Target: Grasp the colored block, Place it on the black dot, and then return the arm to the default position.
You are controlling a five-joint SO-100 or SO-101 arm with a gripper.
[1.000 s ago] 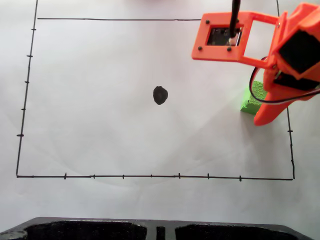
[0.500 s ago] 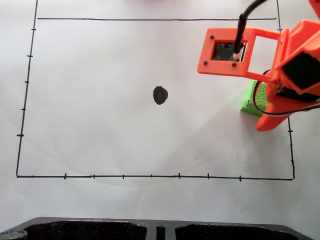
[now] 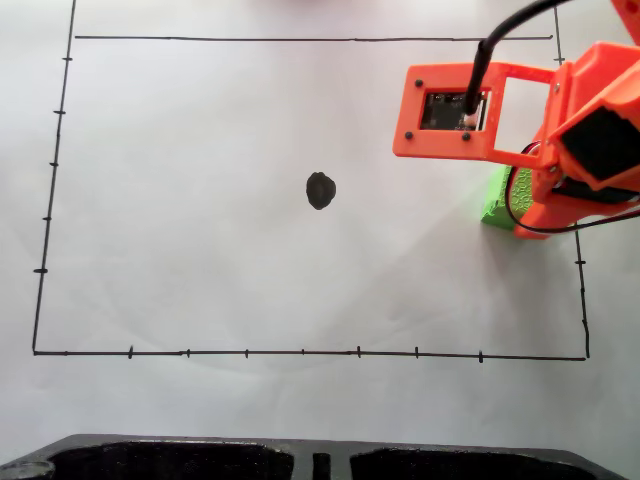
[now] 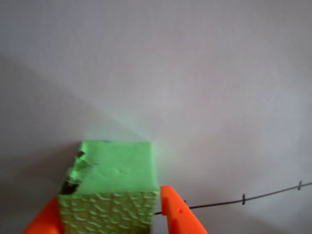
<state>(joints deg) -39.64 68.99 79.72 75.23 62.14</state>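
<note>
My gripper [image 4: 109, 214] straddles the colored block [image 4: 114, 187] at the paper's right edge, jaws narrow against both sides, so I can carry it left to the black dot [image 3: 320, 190]

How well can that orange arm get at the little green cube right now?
Probably well: in the wrist view the pincer already has an orange finger on each side of the green cube, with nothing between them.
</note>
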